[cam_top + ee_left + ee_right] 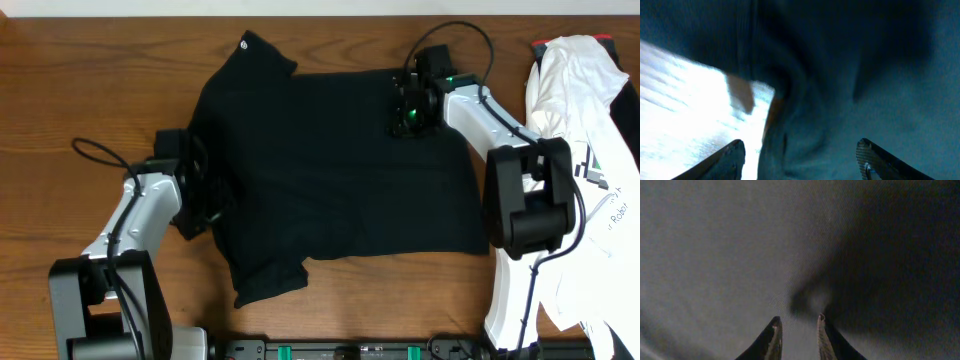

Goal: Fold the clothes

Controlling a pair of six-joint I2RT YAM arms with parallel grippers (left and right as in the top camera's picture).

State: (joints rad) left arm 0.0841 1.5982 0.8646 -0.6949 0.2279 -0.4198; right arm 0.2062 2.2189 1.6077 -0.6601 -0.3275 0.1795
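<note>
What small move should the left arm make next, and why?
Probably close the left gripper on the black T-shirt: its jaws stand wide open with the shirt's edge lying between them, and bare table shows beside it. The right gripper sits nearly closed on fabric.

— What kind of place are we looking at?

— It is looking like a robotics lab. A white-and-black jointed left robot arm [130, 215] and a matching right robot arm [475, 110] are reaching over a brown wooden table [80, 70], thin black cables [100, 150] are trailing, and a black mounting rail with green fittings [340, 350] is running along its edge.
</note>
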